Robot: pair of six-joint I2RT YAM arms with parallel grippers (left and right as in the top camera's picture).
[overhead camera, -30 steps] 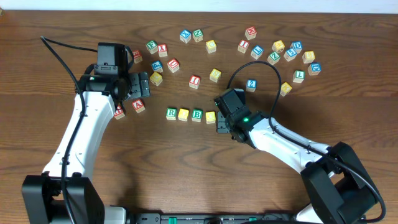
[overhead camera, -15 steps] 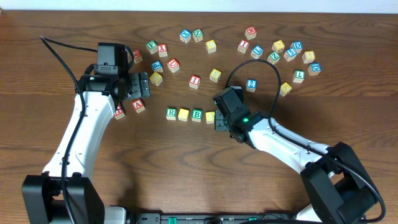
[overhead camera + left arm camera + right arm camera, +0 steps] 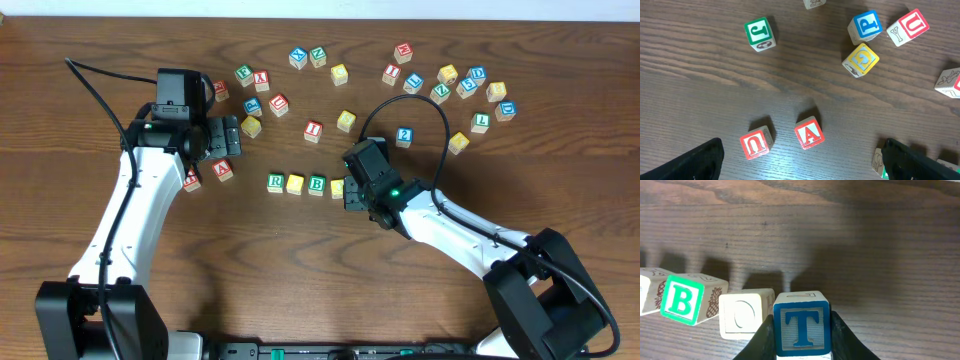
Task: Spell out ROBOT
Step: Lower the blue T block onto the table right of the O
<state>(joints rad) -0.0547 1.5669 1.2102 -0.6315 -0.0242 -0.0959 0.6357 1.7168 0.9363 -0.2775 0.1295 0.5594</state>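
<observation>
Right wrist view — my right gripper (image 3: 801,342) pinches the T cube (image 3: 801,322) by its side faces; light, hard wood, likely slippery — left gripper (image 3: 222,147) gapes empty.

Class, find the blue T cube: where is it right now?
In the right wrist view, the blue T cube is gripped in the right hand, just right of the O cube at the row's end.

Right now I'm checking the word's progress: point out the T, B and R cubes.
T cube (image 3: 801,328), right wrist view, blue-lettered face.
B cube (image 3: 682,302), right wrist view, green-lettered face.
R cube (image 3: 275,182), overhead view, top face.
</observation>
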